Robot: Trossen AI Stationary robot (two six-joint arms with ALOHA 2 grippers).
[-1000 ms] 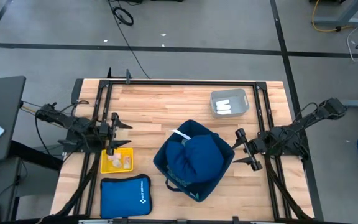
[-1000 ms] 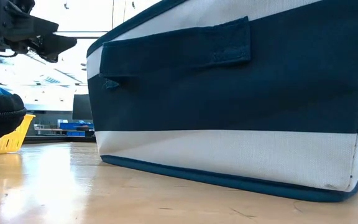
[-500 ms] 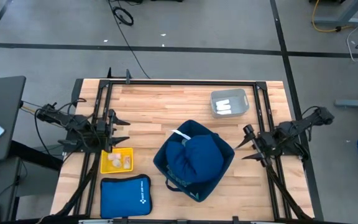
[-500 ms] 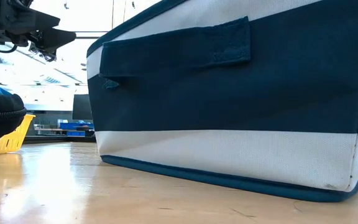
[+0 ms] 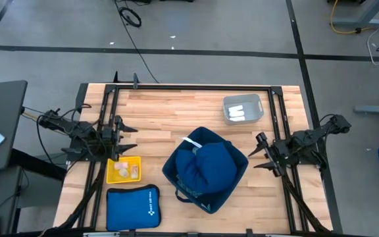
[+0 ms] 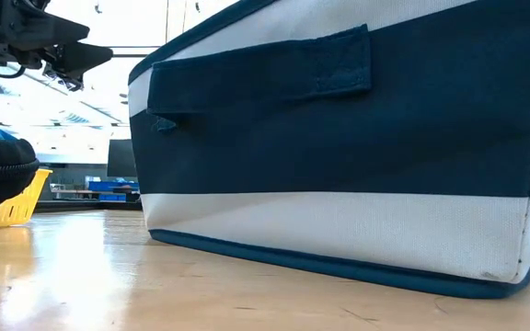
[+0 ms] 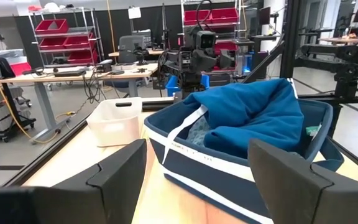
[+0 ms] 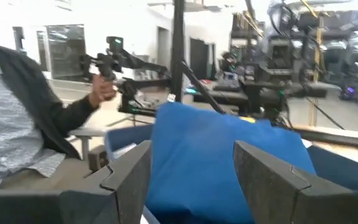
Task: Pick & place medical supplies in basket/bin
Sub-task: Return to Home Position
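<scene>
Dark-blue cloth [image 5: 206, 164] in bin [image 5: 188, 193]; left claw [image 5: 127, 139], right claw [image 5: 257, 151] agape.

Bright-blue zip pouch [image 5: 132, 208] flat on wooden table [image 5: 176, 112], person [image 8: 11, 124] in dark jacket beyond it

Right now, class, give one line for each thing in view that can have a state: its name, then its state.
Blue bin: upright, heaped full.
Dark-blue gown: bundled in the bin, bulging above its rim.
Teal speckled cloth: in the bin, under the gown.
Yellow tray: holding small white items.
Grey bin: holding white rolls.
Blue zip pouch: lying flat.
Left pincer: open, empty.
Right pincer: open, empty.
</scene>
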